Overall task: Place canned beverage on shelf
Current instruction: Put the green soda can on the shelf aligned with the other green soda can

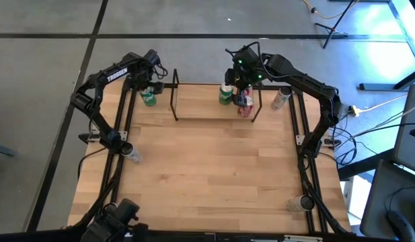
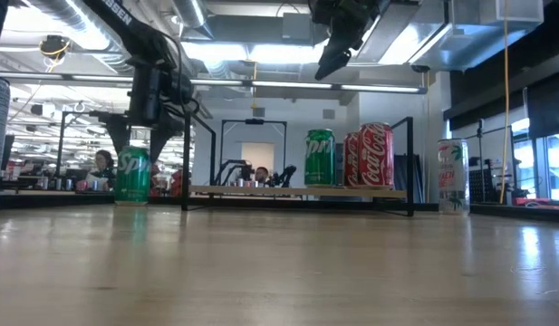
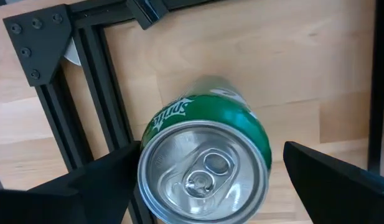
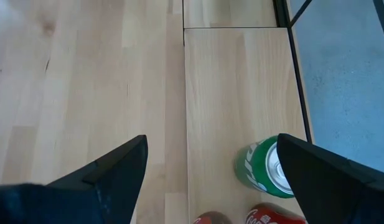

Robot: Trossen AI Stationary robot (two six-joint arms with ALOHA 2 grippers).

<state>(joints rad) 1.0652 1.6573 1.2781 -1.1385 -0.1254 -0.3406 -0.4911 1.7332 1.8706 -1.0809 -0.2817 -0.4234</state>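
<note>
The green can (image 3: 204,165) stood upright on the table just left of the shelf (image 1: 207,101), rigid but smooth-walled and probably slippery, best gripped mid-body by the left gripper (image 3: 204,186), whose jaws hung apart astride it.

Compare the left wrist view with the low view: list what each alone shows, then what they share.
Only the left wrist view shows the silver top and pull tab of the green can, seen from above between the open left gripper.

Only the low view shows the shelf carrying a second green can and red cans, a silver can beside it, the right gripper raised above, and people in the room behind.

Both show the green can standing upright on the table, off the shelf.
</note>
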